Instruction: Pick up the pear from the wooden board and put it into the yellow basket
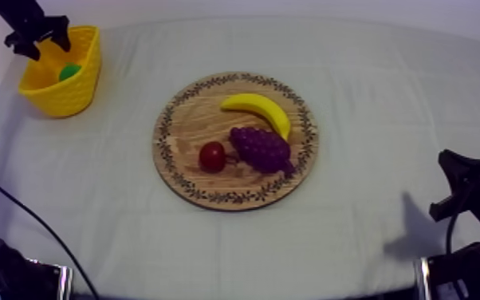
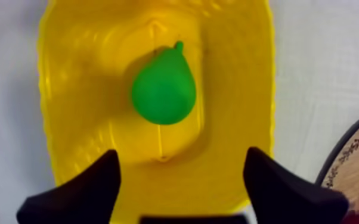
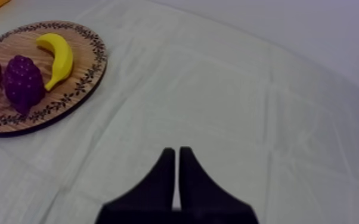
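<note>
Lying on the floor of the basket (image 2: 68, 119), the pear (image 2: 163, 88) touches no finger. The left gripper (image 2: 182, 156) hangs over the basket with its fingers spread wide, holding nothing. The board (image 1: 195, 120) at mid-table carries a banana (image 1: 259, 110), grapes (image 1: 261, 149) and a small red fruit (image 1: 212, 156). The right gripper (image 3: 177, 152) sits over bare cloth, fingers pressed together, empty.

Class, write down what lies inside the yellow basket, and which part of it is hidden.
The pear lies on the floor of the yellow basket, below the open left gripper. The floor under the pear is covered, so nothing there can be checked.
</note>
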You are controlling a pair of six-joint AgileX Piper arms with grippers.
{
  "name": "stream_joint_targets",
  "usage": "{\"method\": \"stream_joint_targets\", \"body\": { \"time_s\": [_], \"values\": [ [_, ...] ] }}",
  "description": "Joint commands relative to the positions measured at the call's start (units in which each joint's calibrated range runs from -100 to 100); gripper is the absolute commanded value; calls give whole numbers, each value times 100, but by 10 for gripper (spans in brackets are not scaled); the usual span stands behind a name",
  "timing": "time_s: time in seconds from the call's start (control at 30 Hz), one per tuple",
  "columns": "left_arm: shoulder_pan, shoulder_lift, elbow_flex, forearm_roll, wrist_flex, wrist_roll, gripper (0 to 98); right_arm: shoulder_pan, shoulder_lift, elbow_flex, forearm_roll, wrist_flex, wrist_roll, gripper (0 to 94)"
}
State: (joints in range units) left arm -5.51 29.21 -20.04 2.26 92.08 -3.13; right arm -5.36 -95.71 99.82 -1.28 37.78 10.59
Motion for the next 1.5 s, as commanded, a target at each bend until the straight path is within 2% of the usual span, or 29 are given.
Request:
{"method": "stream_joint_targets", "body": {
  "time_s": [0.0, 0.27, 0.4, 0.7, 0.87, 1.1, 1.47],
  "values": [
    [19, -442, 298, -9, -165, 19, 624, 0, -4, -5, -1, 4, 13, 4],
    [60, -1679, 1358, 66, -610, -6, 492, 0, -4, -5, -1, 4, 13, 4],
    [67, -2441, 2097, 128, -1078, -139, 412, 0, -4, -5, -1, 4, 13, 4],
    [66, -4253, 3890, 225, -2089, -543, 320, 0, -4, -5, -1, 4, 13, 4],
    [57, -5214, 4761, 294, -2601, -753, 214, 0, -4, -5, -1, 4, 13, 4],
    [117, -6378, 5832, 337, -3246, -872, 54, 0, -4, -5, -1, 4, 13, 4],
    [355, -8491, 8006, 338, -4172, -1142, 2, 0, -4, -5, -1, 4, 13, 4]
  ]
}}
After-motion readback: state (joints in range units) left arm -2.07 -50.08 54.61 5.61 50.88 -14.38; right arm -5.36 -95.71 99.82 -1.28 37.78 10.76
